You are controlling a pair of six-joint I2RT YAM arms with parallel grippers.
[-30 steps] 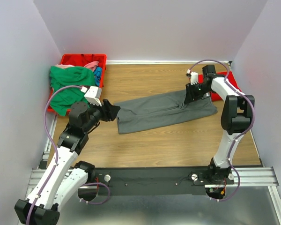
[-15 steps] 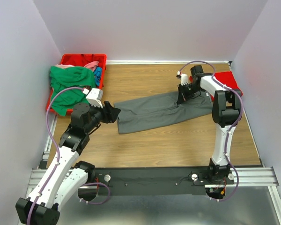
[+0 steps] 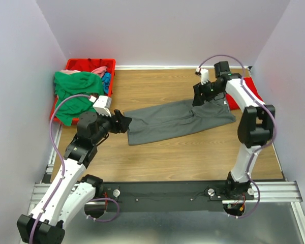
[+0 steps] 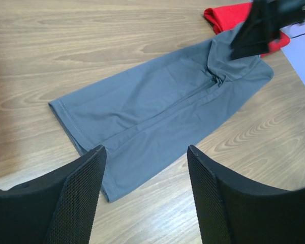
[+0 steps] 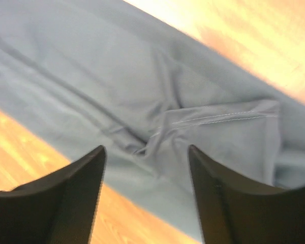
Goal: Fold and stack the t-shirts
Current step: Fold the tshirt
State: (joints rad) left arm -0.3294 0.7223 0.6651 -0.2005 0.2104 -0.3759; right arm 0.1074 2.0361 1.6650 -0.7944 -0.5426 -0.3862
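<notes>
Finds the grey shirt [image 3: 178, 121] flat on the bench [image 3: 193, 152], a long strip running near-left to far-right. Has the right claw [image 3: 199, 95] over its far-right end, fingers apart and empty, perhaps just clear of the cloth. Has the left claw [image 3: 123, 121], also apart, beside the near-left hem. Shows open bench in front and a red shirt [image 4: 218, 12] crowding the far-right corner.

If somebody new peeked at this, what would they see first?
Probably the long grey shirt, lying in a strip across the middle of the table. The open left tool sits by its left end and the open right tool is over its far right part. Next comes the bright green shirt, heaped over the red bin in the far left corner.
</notes>
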